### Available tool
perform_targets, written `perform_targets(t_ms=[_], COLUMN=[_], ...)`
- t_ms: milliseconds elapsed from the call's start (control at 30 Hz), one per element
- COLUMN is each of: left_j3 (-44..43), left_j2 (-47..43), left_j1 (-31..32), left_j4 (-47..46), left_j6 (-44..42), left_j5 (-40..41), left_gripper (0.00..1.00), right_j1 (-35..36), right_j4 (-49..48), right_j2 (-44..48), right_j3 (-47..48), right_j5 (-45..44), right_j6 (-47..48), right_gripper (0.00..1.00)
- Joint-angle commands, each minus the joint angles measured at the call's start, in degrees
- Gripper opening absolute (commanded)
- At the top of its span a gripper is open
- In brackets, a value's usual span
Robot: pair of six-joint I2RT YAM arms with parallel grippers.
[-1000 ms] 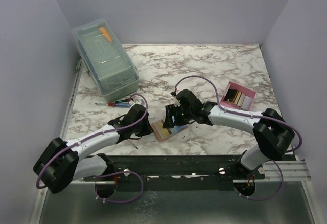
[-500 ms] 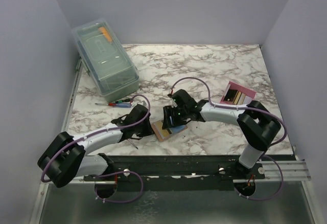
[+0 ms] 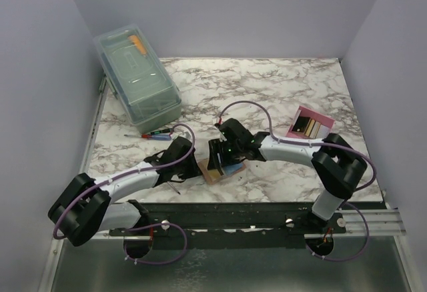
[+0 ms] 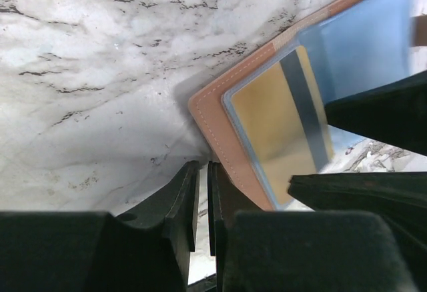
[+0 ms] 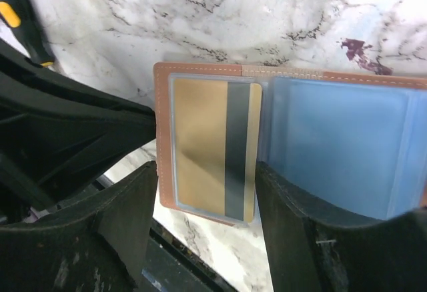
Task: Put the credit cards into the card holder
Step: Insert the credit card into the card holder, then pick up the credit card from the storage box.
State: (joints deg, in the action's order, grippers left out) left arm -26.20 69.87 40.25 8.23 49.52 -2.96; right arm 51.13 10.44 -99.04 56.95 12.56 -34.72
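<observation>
The tan card holder [image 3: 212, 173] lies open near the table's front edge. In the right wrist view the card holder [image 5: 162, 112] has a gold card [image 5: 200, 145] with a dark stripe inside its left clear pocket, and a pale blue sleeve [image 5: 340, 145] on its right half. My right gripper [image 5: 207, 219] is open just above it, its fingers [image 5: 127, 205] straddling the gold card's width. My left gripper [image 4: 202, 192] is shut with nothing between the jaws, its tip on the table at the holder's near-left edge [image 4: 213, 125]. More cards stand in the pink tray [image 3: 310, 123].
A clear lidded plastic box [image 3: 137, 79] stands at the back left. A red and blue pen-like tool [image 3: 157, 133] lies in front of it. The pink tray sits at the right, beyond my right arm. Grey walls close in the table on three sides.
My right gripper has moved a little left, further over the open card holder. The left arm has stayed in place at the holder's edge.
</observation>
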Motion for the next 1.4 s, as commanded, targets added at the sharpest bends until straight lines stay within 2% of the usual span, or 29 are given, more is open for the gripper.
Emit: perform_targets(t_ms=[0,167,300,400,533,667,800,833,1067,1200,1367], left_j3=[0.44,0.38,-0.44,-1.14,-2.27,-3.83,-5.83,-6.21,-6.78,-6.27,-6.3], left_j2=[-3.51,-7.57,-10.78,-13.77,-17.69,-20.38,-21.96,-22.23,-23.13,-23.38,-23.16], left_j1=[0.44,0.31,0.25,0.17,0.16,0.18,0.22,0.15,0.15,0.18,0.18], left_j4=[1.04,4.16,6.03,7.4,9.04,9.35,9.56,9.61,10.09,10.35,10.45], left_j6=[-0.2,-0.85,-1.8,-2.36,-2.78,-1.96,-1.87,-1.92,-2.03,-1.97,-1.92], left_j5=[0.0,0.74,-0.75,-2.32,-4.6,-8.0,-10.78,-11.09,-12.52,-12.27,-12.33], left_gripper=[0.19,0.27,0.37,0.46,0.54,0.59,0.62,0.62,0.63,0.63,0.63], right_j1=[-0.23,-2.49,-10.09,-18.8,-33.47,-47.79,-58.4,-59.82,-63.22,-64.11,-64.75], right_j4=[4.06,10.99,15.18,17.3,17.44,15.13,8.15,6.2,-5.53,-13.96,-18.17], right_j2=[6.78,13.66,18.81,23.18,29.04,30.02,25.89,24.71,17.1,15.67,11.93], right_j3=[0.0,1.12,-0.16,-1.09,-2.57,-3.54,-5.23,-5.67,-9.0,-12.06,-12.52], right_j5=[-4.18,-9.25,-10.77,-11.24,-9.49,-3.2,8.6,12.19,19.42,20.93,23.47], right_j6=[0.0,2.13,4.0,4.91,4.41,5.08,4.23,3.77,-0.73,-2.66,-3.69], right_gripper=[0.64,0.66,0.66,0.68,0.79,0.81,0.79,0.78,0.8,0.81,0.84])
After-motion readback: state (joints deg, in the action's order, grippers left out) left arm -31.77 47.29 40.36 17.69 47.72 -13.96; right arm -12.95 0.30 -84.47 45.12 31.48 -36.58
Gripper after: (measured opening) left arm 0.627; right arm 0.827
